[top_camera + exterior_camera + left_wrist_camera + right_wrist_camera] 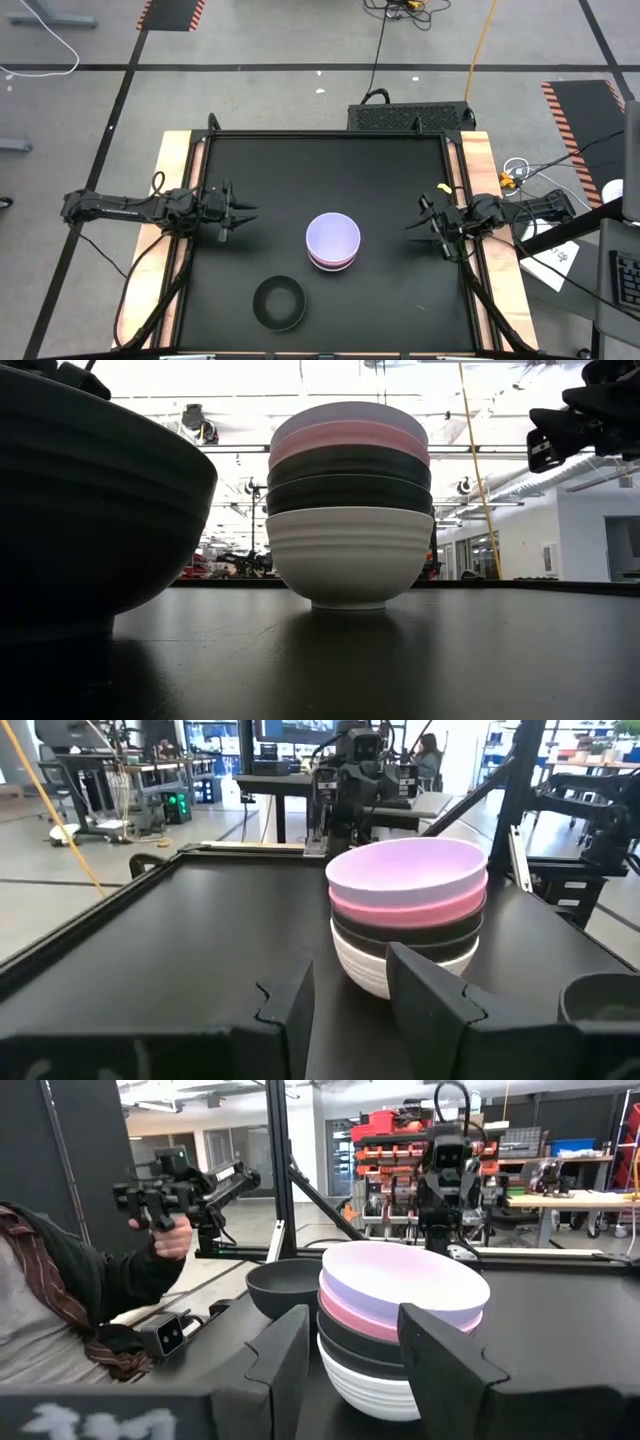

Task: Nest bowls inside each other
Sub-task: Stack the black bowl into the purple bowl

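Note:
A stack of nested bowls (333, 241) stands mid-table on the foot of its white bottom bowl (349, 555). Two black bowls, a pink one and a lavender top bowl (407, 867) sit in it. A single black bowl (279, 302) rests upright on the table nearer the near edge, left of the stack. My left gripper (243, 211) is open at the table's left, fingers pointing at the stack. My right gripper (413, 227) is open at the table's right, also facing the stack (400, 1325). Neither touches anything.
The black table top has a raised rim (320, 134) and wooden side strips. A person (70, 1300) sits beyond the table's near-left side, holding a hand controller. Bare black surface (320, 175) lies between the stack and the far edge.

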You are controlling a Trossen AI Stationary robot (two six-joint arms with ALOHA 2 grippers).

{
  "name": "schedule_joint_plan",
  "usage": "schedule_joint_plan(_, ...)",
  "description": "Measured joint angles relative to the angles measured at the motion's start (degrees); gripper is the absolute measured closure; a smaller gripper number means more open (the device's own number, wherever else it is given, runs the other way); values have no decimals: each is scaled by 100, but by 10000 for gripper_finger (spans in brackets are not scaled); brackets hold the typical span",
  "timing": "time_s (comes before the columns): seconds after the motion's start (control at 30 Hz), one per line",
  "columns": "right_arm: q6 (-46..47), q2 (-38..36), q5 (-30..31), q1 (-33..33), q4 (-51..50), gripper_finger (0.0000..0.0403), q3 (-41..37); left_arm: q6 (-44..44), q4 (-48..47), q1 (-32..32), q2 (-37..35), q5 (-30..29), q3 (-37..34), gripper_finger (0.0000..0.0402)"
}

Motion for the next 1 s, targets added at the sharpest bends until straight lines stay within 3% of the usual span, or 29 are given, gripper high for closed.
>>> schedule_joint_plan(0.23, 5, 1, 184, 0, 2, 257, 0, -167, -153, -3, -247, 57, -281, 275)
schedule_joint_plan(0.4, -2, 0, 186, 0, 2, 257, 0, 63, -316, -9, -245, 450, -280, 275)
schedule_joint_plan(0.63, -14, 0, 185, 0, 2, 257, -2, 449, -617, 9, -245, -453, -273, 275)
schedule_joint_plan(0.83, -14, 0, 184, 0, 2, 257, -2, 742, -370, 4, -244, -473, -261, 275)
schedule_joint_plan(1.0, -24, 0, 184, 0, -50, 257, -2, 436, -279, 4, -245, -126, 19, 275)
